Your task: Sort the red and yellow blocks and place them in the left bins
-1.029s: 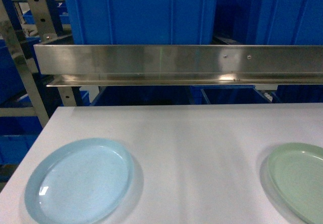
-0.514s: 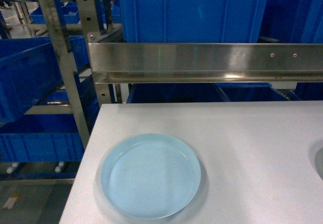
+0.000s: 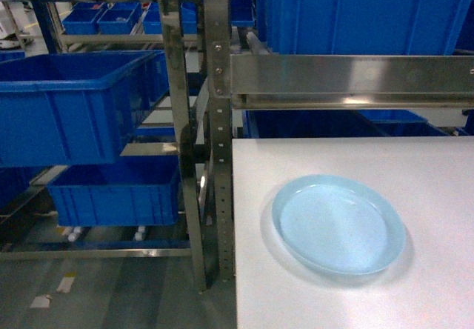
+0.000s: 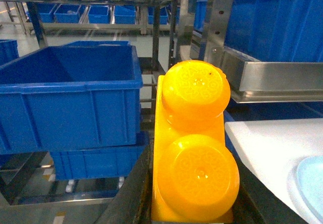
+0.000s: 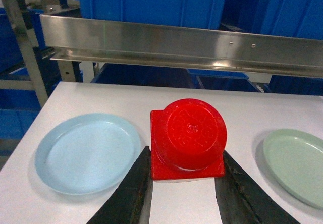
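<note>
Both claws carrying blocks beside the shelving.

The left claw (image 4: pixel 194 211) is gripping the yellow block (image 4: pixel 194 143), with a blue bin (image 4: pixel 70 100) sitting at its 9 o'clock. The right claw (image 5: pixel 184 183) is clamping the red block (image 5: pixel 187 139) over the desk (image 5: pixel 242 113), the pale blue plate (image 5: pixel 88 151) lying at 9 o'clock.

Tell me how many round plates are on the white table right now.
2. A pale blue plate lies toward the table's left side, and a pale green plate lies at the right, cut off by the right wrist view's edge. The head view shows only the blue one; more could lie out of frame.
</note>
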You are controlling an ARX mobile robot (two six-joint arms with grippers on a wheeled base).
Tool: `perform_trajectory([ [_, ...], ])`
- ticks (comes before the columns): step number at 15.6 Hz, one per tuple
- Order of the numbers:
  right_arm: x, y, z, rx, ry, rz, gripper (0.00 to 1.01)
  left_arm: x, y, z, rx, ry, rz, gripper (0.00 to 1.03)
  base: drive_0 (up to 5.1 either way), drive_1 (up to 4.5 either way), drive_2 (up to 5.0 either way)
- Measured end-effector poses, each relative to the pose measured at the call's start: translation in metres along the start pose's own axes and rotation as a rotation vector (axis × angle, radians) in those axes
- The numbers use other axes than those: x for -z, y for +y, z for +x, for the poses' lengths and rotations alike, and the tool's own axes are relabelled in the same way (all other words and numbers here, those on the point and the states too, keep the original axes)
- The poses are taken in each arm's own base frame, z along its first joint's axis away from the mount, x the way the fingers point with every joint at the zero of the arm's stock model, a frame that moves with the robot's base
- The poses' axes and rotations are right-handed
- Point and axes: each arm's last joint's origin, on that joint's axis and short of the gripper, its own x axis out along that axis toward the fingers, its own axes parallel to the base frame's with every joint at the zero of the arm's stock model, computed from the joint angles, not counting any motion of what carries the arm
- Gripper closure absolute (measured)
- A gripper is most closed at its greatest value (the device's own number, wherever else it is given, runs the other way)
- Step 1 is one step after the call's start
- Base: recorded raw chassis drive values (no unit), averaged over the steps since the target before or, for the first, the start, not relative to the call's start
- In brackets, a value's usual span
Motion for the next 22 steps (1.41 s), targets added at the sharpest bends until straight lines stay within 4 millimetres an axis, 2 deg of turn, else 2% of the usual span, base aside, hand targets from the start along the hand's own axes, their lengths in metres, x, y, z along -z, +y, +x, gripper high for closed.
perform_trajectory([
  [22, -0.0001, 0.0001, 0.0001, -0.002, -0.001, -0.002, 0.72, 0.0001, 0.0, 0.0, 0.0, 0.0, 0.0, 0.76, 0.0, 0.0, 0.0],
])
